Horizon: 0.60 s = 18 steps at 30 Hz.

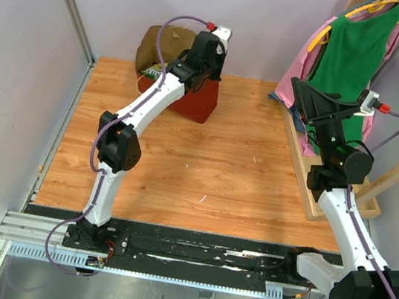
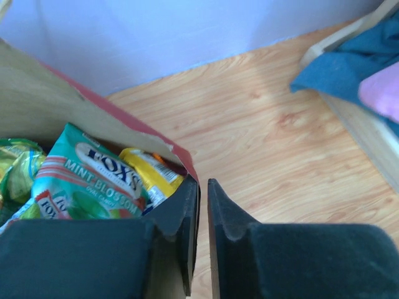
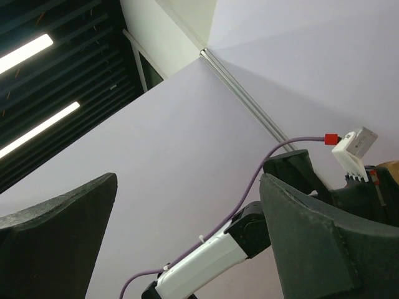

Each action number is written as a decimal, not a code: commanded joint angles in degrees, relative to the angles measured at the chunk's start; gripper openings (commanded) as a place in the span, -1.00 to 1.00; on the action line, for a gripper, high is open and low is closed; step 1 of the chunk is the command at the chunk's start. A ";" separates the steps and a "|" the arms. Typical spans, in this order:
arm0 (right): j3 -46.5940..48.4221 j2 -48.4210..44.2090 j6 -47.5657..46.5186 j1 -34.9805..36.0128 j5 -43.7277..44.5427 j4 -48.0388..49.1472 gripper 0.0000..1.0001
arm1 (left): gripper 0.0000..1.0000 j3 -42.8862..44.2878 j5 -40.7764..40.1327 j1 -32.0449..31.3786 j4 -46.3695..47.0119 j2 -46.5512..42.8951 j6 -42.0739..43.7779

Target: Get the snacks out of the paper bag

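Top external view: on the wooden table [image 1: 212, 166], the red paper bag [image 1: 195, 105] is standing at the far edge, while the right gripper [image 1: 303, 97] is hanging well apart beside the garments [image 1: 355, 60], jaws spread wide and empty. In the left wrist view, the left gripper [image 2: 203, 187] is sitting at the bag's rim, jaws nearly clenched, apparently pinching the paper edge. The snacks, a teal-white packet [image 2: 87, 180] and a yellow packet [image 2: 149, 171], are lying inside the bag just left of those jaws, making the left gripper the nearer.
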 commanded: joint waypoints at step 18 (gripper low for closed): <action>-2.33 5.39 11.06 -1.78 -1.46 13.83 0.97 | 0.99 -7.04 0.04 -0.80 5.77 -19.30 3.85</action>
